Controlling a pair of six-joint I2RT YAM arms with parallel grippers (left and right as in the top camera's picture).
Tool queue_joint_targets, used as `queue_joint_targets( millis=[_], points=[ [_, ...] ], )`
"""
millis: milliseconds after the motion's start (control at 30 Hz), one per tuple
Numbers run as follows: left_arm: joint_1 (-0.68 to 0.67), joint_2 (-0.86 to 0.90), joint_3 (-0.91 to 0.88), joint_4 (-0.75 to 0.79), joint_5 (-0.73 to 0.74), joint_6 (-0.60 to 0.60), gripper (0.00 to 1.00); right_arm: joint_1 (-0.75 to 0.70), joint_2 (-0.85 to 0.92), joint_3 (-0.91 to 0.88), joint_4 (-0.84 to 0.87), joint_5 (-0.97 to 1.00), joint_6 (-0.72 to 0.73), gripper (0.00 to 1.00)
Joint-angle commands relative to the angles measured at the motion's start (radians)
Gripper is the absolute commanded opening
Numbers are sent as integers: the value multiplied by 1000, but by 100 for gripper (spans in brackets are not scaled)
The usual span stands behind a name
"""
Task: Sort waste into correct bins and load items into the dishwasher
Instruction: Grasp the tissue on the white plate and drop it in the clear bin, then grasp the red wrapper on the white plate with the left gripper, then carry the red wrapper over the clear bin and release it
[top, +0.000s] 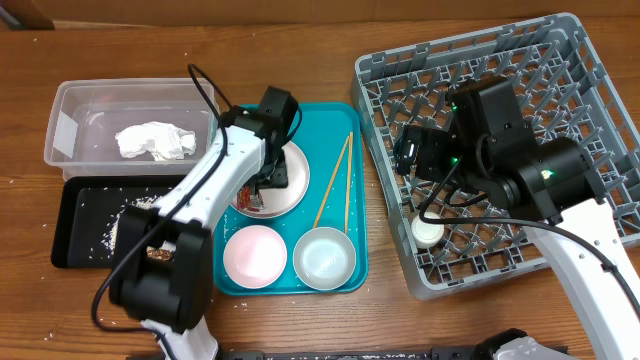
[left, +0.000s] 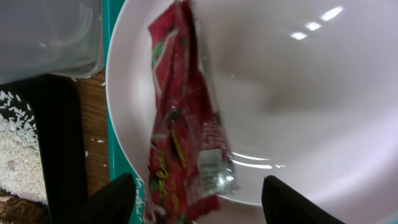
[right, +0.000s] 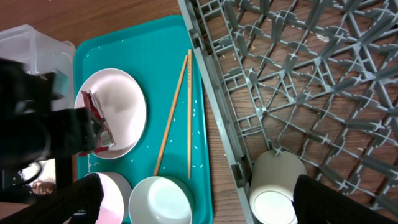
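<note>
My left gripper (top: 268, 180) is open over the pinkish-white plate (top: 297, 187), and the red snack wrapper (left: 186, 112) lies on the plate (left: 298, 93) between its fingers (left: 199, 202). The white napkin (top: 155, 140) lies in the clear tub (top: 60, 120). Rice crumbs (top: 130, 215) lie in the black tray (top: 80, 225). The pink bowl (top: 253, 253), greyish-white bowl (top: 323, 258) and chopsticks (top: 335, 180) are on the teal tray. My right gripper (top: 412, 152) is open and empty above the grey dish rack (top: 560, 90), where the white cup (top: 428, 232) lies.
The teal tray (top: 356, 225) sits between the bins and the rack, with a few loose crumbs on it. A strip of bare wooden table (right: 221, 186) separates the tray from the rack's left wall. My left arm reaches across the black tray.
</note>
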Motion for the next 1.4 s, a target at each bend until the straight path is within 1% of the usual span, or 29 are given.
queue_joint_targets(
  millis=[0,67,100,167,233,267,300,367,500,567,667,767,833,900,933,967,1000,1067,1133,1233,1267,1367],
  points=[
    [32,52,-10,24,-72,-46,63,-2,-3,-3,2,-3,1,100],
    [39,66,-10,43,-69,-45,60,-2,-3,-3,2,-3,1,100],
    [40,75,-10,53,-53,-43,54,-2,-3,-3,1,-3,1,100],
    [39,93,-11,63,-18,-35,36,-2,-3,-3,1,-3,1,100],
    [34,111,-10,62,36,-21,9,-2,-3,-3,1,-2,0,100],
    [32,112,-10,59,63,-14,4,-2,-3,-3,0,-3,0,100],
    [31,106,-4,47,97,-14,4,-2,-3,-3,-3,-3,0,100],
    [37,77,73,-38,129,-15,4,-2,-3,-3,-2,-2,0,100],
    [67,12,251,-181,131,-18,4,-2,-3,-3,-2,-2,0,100],
    [86,-24,323,-214,130,-17,4,-2,-3,-3,-2,-2,0,100],
    [126,-66,370,-211,116,-20,4,-2,-3,-3,-2,-2,1,100],
    [182,-76,370,-201,44,-94,4,-2,-3,-3,-2,-2,1,100],
    [237,-61,357,-169,13,-134,4,-2,-3,-3,-2,-2,1,100],
    [290,-34,345,-117,31,-139,4,-2,-3,-3,-2,-3,1,100],
    [309,-18,345,-97,45,-138,8,-2,-3,-3,-2,-3,1,100],
    [344,10,346,-62,106,-108,40,-2,-3,-3,-3,-3,0,100],
    [359,14,347,-63,157,-81,44,-2,-3,-3,-5,-3,0,100],
    [376,5,356,-98,227,-71,46,-2,-3,-3,-13,-2,0,100],
    [380,-13,389,-167,259,-69,45,-2,-3,-5,-17,-2,0,100],
    [367,-71,447,-276,258,-21,41,-2,-2,-6,-16,-3,0,100],
    [357,-100,459,-301,249,3,41,-2,-2,-6,-17,-2,1,100],
    [316,-220,471,-367,206,23,42,-2,-2,-6,-17,-3,1,100]
  ],
)
